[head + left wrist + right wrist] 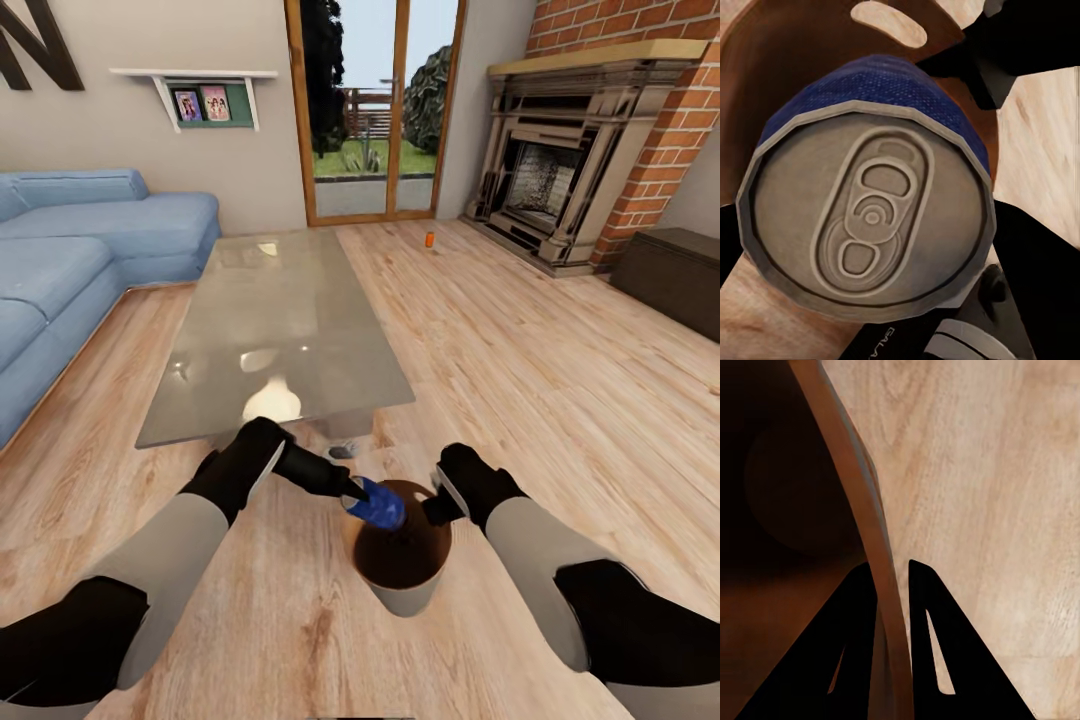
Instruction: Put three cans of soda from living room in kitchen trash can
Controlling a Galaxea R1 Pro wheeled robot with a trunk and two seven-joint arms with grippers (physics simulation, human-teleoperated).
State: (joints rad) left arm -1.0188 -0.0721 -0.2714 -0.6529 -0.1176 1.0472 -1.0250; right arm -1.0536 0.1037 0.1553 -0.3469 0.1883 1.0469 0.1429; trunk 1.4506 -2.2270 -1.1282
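Both grippers are busy at once, and the setup makes sense if you think of the small round tapered bucket, pale grey outside and brown inside, as the centre of everything. My right gripper has its two dark fingers pinched on the bucket's thin wall, one finger inside and one outside, which I reckon is just to keep the thing steady and upright on the light plank wood floor while I load it. My left gripper is clamped on the dark blue drink can with the silvery pull-tab top, holding it tilted right over the bucket's rim on the side nearest the left arm, so that letting go should drop it into the brown inside rather than onto the boards. From the left wrist camera the can's top faces the lens with the brown bucket interior behind it, so I judge it's lined up well enough, though I can't tell if the can's bottom has already crossed the rim. Beyond the bucket sits the grey glass-topped low table, and much farther past it, near the red brick fireplace, a small orange can stands on the floor waiting its turn. I can't spot a third can anywhere. The bucket is in the living room, so the kitchen trip comes later.
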